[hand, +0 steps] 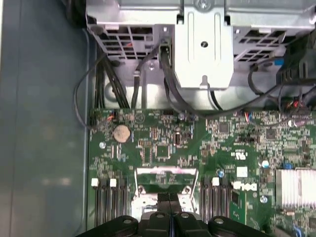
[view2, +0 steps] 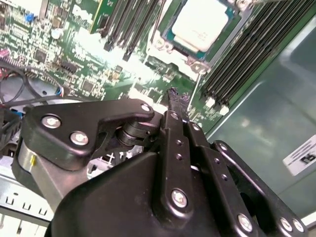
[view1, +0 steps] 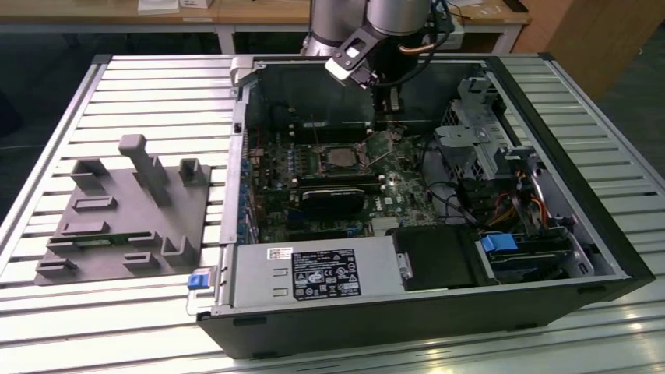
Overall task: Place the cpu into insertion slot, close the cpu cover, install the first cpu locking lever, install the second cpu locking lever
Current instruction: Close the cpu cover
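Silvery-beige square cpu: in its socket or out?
In. The silvery-beige square cpu lies flat inside the silver-rimmed square insertion slot, in the second wrist view.

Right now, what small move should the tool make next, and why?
Probably ease the shut tool sideways against the thin lever beside its tip: the cpu already sits under the cpu cover, and that lever looks raised.

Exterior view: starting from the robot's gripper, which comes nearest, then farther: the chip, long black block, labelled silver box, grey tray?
1. Chip, inside the case, closest to the gripper.
2. Long black block, just past the chip.
3. Labelled silver box, at the case's edge nearest the camera.
4. Grey tray, outside the case, at the exterior view's left.
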`<state>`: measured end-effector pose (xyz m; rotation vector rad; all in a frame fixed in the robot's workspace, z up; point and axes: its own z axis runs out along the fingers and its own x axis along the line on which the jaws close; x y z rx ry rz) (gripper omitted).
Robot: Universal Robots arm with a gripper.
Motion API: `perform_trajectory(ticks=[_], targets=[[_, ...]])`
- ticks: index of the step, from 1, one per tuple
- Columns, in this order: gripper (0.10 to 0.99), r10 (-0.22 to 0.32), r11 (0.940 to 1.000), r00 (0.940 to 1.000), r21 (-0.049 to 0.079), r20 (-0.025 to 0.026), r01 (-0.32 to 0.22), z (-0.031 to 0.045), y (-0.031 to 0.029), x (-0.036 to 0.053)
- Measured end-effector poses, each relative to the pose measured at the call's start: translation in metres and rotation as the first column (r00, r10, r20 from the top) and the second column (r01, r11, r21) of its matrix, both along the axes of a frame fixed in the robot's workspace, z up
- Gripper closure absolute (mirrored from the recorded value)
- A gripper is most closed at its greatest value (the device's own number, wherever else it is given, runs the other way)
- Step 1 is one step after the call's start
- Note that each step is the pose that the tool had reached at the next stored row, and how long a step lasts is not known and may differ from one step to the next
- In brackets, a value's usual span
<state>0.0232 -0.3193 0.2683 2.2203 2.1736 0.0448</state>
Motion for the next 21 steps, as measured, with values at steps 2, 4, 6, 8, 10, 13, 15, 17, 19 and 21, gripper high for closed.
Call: perform_trajectory(ticks=[2,4,6,8,10,13,15,17,19,21], targets=[[0.984,0.0,1.0,1.0,0.0,-0.001,0.0,0.0,0.0,0.0041],[0.984,0.0,1.0,1.0,0.0,-0.0019,0.0,0.0,0.0,0.0082],[0.984,0.0,1.0,1.0,0.0,-0.003,0.0,0.0,0.0,0.013],[0.984,0.0,1.0,1.0,0.0,-0.0042,0.0,0.0001,0.0,0.0181],[0.984,0.0,1.0,1.0,0.0,-0.0055,0.0,0.0001,0.0,0.0232],[0.984,0.0,1.0,1.0,0.0,-0.0064,0.0,-0.0003,0.0,0.0296],[0.984,0.0,1.0,1.0,0.0,-0.0066,0.0,-0.0013,0.0,0.0313],[0.984,0.0,1.0,1.0,0.0,-0.0066,0.0,-0.003,0.0,0.0322],[0.984,0.0,1.0,1.0,0.0,-0.0066,0.0,-0.0048,0.0,0.0331],[0.984,0.0,1.0,1.0,0.0,-0.0066,0.0,-0.0064,0.0,0.0347]])
